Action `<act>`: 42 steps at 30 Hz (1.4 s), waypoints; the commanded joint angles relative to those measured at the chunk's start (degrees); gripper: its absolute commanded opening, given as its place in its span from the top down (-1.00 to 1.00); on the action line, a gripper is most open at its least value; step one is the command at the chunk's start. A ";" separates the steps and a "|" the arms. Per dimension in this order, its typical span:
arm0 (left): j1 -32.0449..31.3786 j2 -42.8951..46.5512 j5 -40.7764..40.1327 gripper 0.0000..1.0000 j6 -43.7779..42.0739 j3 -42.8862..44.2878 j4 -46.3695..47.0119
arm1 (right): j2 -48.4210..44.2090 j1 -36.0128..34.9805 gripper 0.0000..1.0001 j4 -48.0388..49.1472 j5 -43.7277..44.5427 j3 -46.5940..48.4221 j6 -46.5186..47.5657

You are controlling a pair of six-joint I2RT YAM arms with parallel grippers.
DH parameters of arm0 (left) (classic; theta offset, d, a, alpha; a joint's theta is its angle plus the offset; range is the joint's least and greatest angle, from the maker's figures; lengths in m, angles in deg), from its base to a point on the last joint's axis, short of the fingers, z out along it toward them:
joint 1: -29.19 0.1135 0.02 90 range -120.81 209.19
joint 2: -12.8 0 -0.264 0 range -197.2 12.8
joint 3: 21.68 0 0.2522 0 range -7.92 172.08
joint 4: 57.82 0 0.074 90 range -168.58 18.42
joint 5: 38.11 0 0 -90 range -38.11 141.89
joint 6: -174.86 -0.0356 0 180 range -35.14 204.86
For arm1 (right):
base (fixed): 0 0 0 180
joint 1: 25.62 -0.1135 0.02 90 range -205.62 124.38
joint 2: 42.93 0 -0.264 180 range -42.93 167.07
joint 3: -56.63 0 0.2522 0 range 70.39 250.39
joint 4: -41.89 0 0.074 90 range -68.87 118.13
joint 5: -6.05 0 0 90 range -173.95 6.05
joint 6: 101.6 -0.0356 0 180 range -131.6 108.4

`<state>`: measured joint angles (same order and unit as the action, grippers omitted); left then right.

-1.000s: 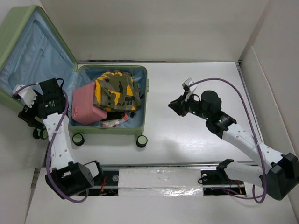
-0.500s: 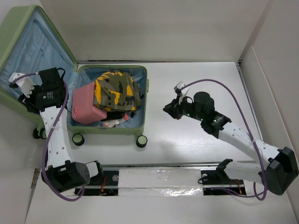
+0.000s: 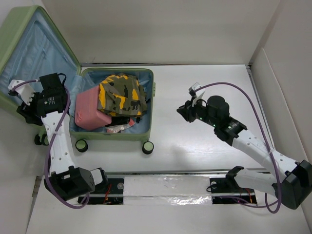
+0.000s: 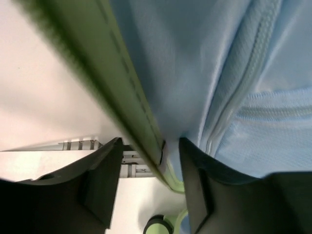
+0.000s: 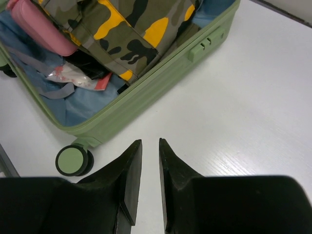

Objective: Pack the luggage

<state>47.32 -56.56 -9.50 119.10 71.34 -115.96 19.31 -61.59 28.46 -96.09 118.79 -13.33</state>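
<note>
Luggage (image 3: pixel 151 105): open on the left part of the desk (image 3: pixel 209 78), base flat, wheels toward me.
Lid (image 3: pixel 34 48): tipped up and away to the left, pale blue lining facing the base, so the base lies free for loading.
Load: a pink case (image 3: pixel 90 112) and a camouflage garment (image 3: pixel 122 95) lie heaped in the base, the garment partly on the case and rising above the rim.
Left claw (image 4: pixel 146 156): part open and astride the lid's lower green edge. One finger is on the shell side, the other against the lining. I see a gap on the shell side, so I'm straddling it, not pinching.
Why there: my guess is that the edge is the handle for swinging the lid over.
Right claw (image 5: pixel 150 146): nearly closed, with a slim gap between the fingers and nothing in it. It hangs over bare desk just off the luggage's front corner.
Why there: out of the lid's way, yet near enough to press the heap down.
Stage: packing looks nearly done, and closing comes next, I'd say.
Risk: that garment could catch in the seam.
</note>
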 commanded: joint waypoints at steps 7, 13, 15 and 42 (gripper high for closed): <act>1.21 -4.55 -1.37 0.75 1.36 6.52 1.13 | -0.98 0.99 0.48 0.63 0.89 2.22 -0.11; -0.62 -0.35 3.29 1.00 -3.99 3.01 7.19 | -0.72 0.99 0.48 0.98 0.72 2.05 -0.37; -9.89 3.59 0.06 1.00 -10.72 -2.15 14.18 | -0.19 0.99 0.48 1.15 0.45 2.13 -0.55; -32.46 23.66 57.84 1.00 -30.63 -22.66 23.81 | 3.07 3.62 0.41 2.21 2.82 1.52 -2.83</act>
<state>16.87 -31.43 19.07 79.83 51.47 -98.67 23.20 -58.57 28.57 -94.89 118.79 -15.54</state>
